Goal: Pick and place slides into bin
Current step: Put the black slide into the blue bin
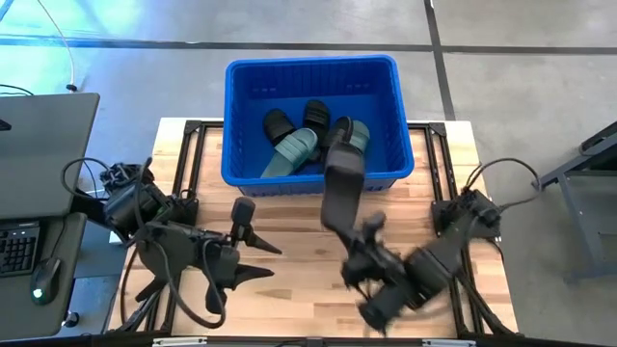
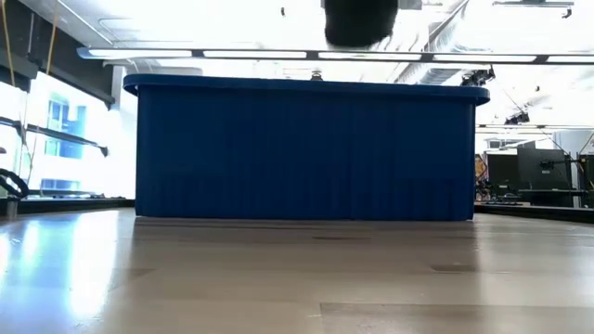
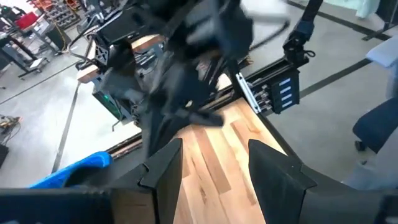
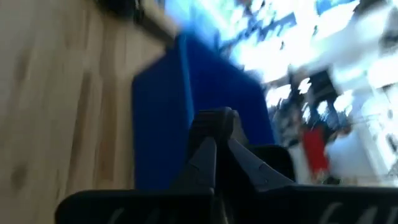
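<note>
The blue bin (image 1: 310, 178) stands at the table's far middle. In it lie three black slides (image 1: 278, 123) (image 1: 316, 114) and two green slides (image 1: 294, 152) (image 1: 357, 135). My right gripper (image 1: 343, 234) reaches from the near right toward the bin's near wall and is shut on another black slide (image 1: 339, 131). This shows as a dark shape above the bin's rim in the low view (image 2: 360, 20). My left gripper (image 1: 265, 260) is open and empty over the wooden table (image 1: 289, 222) at the near left, and its fingers show apart in the left wrist view (image 3: 214, 149). My right gripper pinches a dark rounded edge of the black slide (image 4: 214, 119) between its two fingertips. It comes from the table's near side, slanting toward the bin. The slide is lifted clear, above the bin's near wall. Which part of the slide it has cannot be told.
Bare wooden table (image 2: 297, 278) lies between the bin and the near edge. Dark metal rails (image 1: 188, 154) run along the table's left and right sides. A grey desk with a keyboard (image 1: 19, 246) stands beyond the left edge.
</note>
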Robot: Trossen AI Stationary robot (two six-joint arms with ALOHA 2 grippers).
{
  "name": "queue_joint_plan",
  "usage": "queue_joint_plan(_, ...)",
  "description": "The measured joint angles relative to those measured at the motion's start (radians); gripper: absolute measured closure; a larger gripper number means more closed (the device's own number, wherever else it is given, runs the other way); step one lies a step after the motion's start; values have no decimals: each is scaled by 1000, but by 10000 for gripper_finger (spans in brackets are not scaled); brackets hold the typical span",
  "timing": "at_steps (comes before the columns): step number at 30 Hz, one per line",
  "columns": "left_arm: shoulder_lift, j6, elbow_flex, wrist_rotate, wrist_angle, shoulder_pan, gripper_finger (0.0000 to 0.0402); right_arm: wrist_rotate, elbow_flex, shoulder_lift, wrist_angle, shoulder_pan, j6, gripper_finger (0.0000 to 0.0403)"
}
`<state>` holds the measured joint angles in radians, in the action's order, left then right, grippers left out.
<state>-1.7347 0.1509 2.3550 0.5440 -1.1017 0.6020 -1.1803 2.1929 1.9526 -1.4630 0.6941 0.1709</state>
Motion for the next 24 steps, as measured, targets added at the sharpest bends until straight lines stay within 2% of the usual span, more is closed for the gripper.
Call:
queue_joint_plan(3,-5,2,0,0,-4,0,234,120,-1,-15,-91,-104,58,402)
queue_joint_plan(5,-4,2,0,-1,-10,0,234,141,-1,-44,-109,-174,78,401)
queue_joint_plan(10,-4,2,0,-1,-59,1,234,152,-1,-121,-33,-329,-44,400)
queue_joint_plan(16,-4,-1,0,-1,-112,0,234,327,-1,-166,27,-515,-118,401)
queue_joint_plan(21,-4,-2,0,-1,-152,0,234,530,-47,-166,87,-594,-125,402)
queue_joint_plan(24,-4,-17,0,-1,-181,0,234,560,-117,-162,148,-604,-172,402)
